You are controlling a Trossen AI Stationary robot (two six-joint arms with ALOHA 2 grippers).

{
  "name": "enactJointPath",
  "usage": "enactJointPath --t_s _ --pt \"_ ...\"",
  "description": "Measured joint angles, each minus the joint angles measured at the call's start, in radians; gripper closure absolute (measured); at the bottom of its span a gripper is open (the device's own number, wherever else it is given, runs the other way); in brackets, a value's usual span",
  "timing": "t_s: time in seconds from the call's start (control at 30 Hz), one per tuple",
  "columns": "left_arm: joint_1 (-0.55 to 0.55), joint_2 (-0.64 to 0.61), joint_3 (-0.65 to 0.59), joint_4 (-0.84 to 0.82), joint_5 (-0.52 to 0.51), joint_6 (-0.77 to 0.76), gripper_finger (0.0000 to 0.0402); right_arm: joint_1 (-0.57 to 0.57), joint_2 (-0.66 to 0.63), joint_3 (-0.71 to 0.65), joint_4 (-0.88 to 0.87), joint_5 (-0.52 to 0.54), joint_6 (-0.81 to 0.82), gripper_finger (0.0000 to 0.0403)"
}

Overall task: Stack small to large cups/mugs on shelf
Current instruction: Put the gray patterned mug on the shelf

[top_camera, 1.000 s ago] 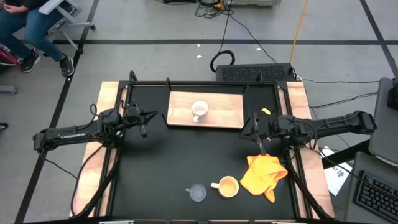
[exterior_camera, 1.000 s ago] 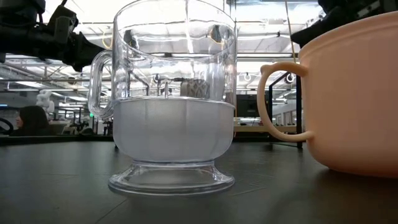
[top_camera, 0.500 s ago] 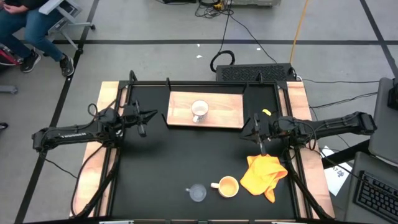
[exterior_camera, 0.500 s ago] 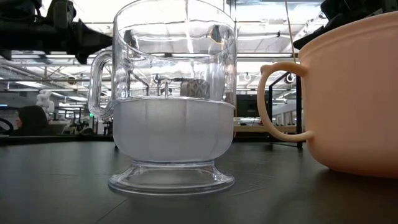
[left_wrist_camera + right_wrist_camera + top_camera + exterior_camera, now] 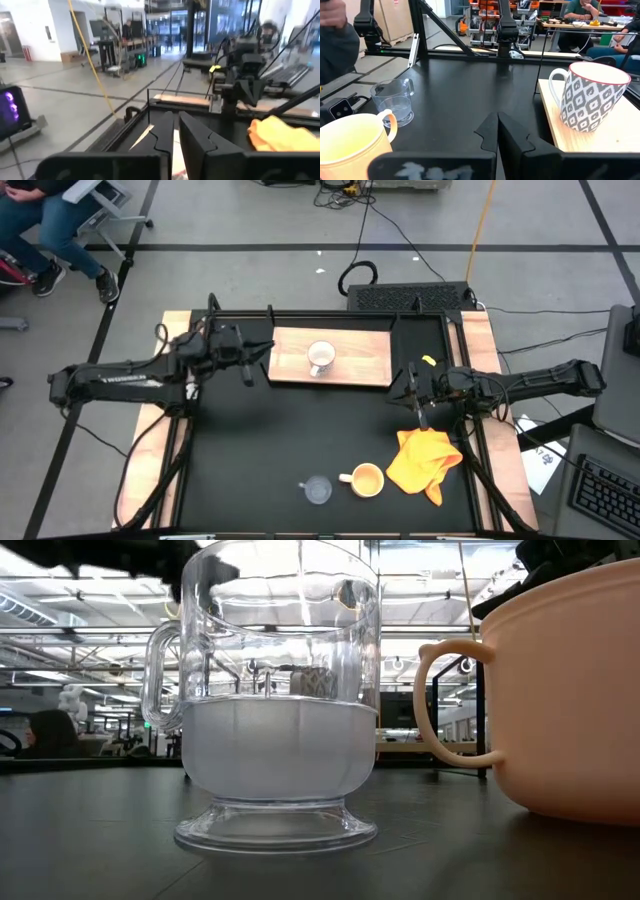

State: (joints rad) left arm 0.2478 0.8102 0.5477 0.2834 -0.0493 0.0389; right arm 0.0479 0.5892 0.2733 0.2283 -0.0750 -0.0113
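The white patterned mug (image 5: 320,358) (image 5: 590,97) stands upright on the light-wood shelf (image 5: 365,358) (image 5: 600,137) at the table's far side. The orange-yellow mug (image 5: 365,479) (image 5: 570,690) and the clear glass cup (image 5: 317,491) (image 5: 272,710) stand side by side on the black tabletop near the near edge. My left gripper (image 5: 254,362) (image 5: 175,132) hovers shut by the shelf's left end, touching nothing. My right gripper (image 5: 416,402) (image 5: 497,131) is shut and empty, off the shelf's right near corner.
An orange-yellow cloth (image 5: 424,461) (image 5: 280,132) lies crumpled on the tabletop to the right of the orange-yellow mug, just nearer than my right gripper. A black frame rail (image 5: 330,313) runs along the table's far edge behind the shelf. People sit in the room beyond.
My left arm has risen and swung toward the table's right and far edge, bringing its gripper close to the shelf's left end; in the low view it has climbed almost out of the top of the picture. The mugs, cup and right arm have stayed put.
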Motion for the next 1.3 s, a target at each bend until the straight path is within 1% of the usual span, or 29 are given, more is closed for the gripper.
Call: enactJointPath --t_s 0.13,0.2,0.27,0.43,0.57,0.67,0.73,0.87,1.03,1.13,1.3 --pt "0.000 0.110 0.124 -0.007 -0.004 0.109 0.0357 0.000 0.000 0.000 0.000 0.000 0.000 0.0403" --pt "0.000 0.151 0.161 -0.006 -0.004 0.181 0.0356 0.000 0.000 0.000 0.000 0.000 0.004 0.0403" --pt "0.000 0.185 0.181 0.003 -0.004 0.206 0.0355 0.000 0.000 0.000 -0.001 0.000 0.012 0.0403" --pt "0.003 0.231 0.202 -0.004 -0.004 0.169 0.0355 0.000 0.000 0.000 -0.023 -0.001 0.026 0.0403" --pt "0.037 0.279 0.286 -0.180 0.009 0.113 0.0355 0.000 0.000 0.000 -0.048 -0.001 0.026 0.0403" --pt "0.065 0.341 0.378 -0.313 0.070 0.097 0.0354 0.000 0.000 0.000 -0.049 -0.001 0.026 0.0403" --pt "0.073 0.387 0.427 -0.365 0.097 0.086 0.0354 0.000 0.000 0.000 -0.046 -0.001 0.026 0.0403" --pt "0.072 0.459 0.488 -0.413 0.101 0.071 0.0354 0.000 0.000 0.000 -0.046 -0.001 0.026 0.0403" --pt "0.072 0.529 0.508 -0.436 0.115 0.071 0.0354 0.000 0.000 0.000 -0.047 -0.001 0.026 0.0403" --pt "0.072 0.546 0.511 -0.416 0.119 0.078 0.0340 0.000 0.000 0.000 -0.051 -0.002 0.026 0.0403" --pt "0.060 0.546 0.511 -0.448 0.120 0.043 0.0285 0.000 0.000 0.000 -0.058 -0.002 0.026 0.0403"
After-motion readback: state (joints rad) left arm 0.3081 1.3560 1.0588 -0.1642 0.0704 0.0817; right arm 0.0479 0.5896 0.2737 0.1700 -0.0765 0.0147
